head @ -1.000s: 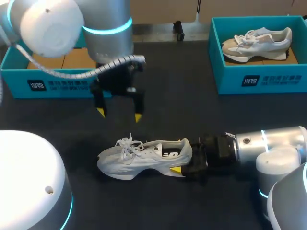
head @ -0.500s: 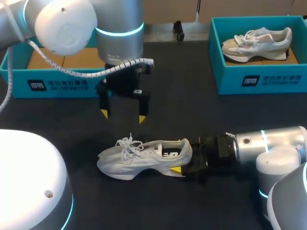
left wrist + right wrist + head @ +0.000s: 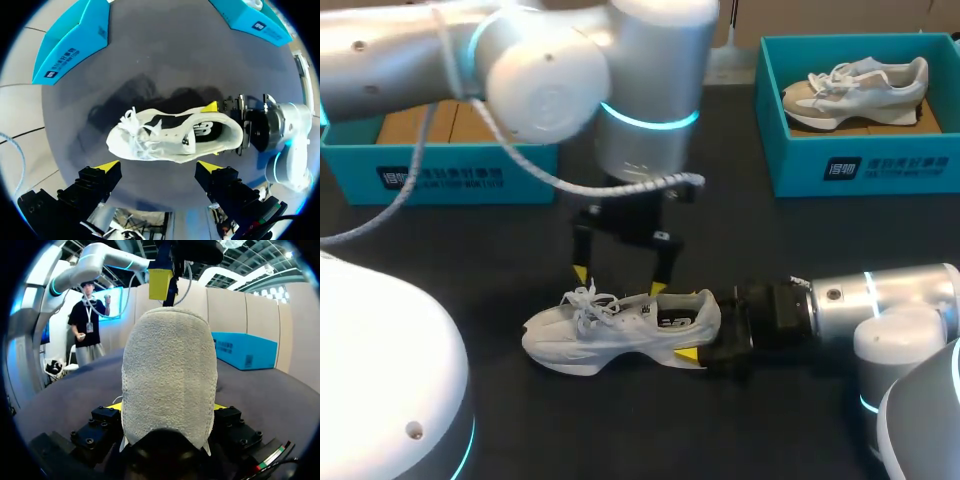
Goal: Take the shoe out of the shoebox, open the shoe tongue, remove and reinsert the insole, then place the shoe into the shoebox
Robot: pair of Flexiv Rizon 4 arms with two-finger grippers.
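Since the earlier frame the left gripper (image 3: pixel 618 281) had swung right and down. It hung just above the laces of the shoe (image 3: pixel 620 330), fingers spread wide. The right gripper (image 3: pixel 705 338) pinched the heel from both sides. The shoe stood on its sole on the table (image 3: pixel 770 250).

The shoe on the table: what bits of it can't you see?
- Shoe's front: right wrist view, its own heel blocks it.
- Underside: all views, it rests on the table.
- Right gripper: head view, the heel hides its far finger.
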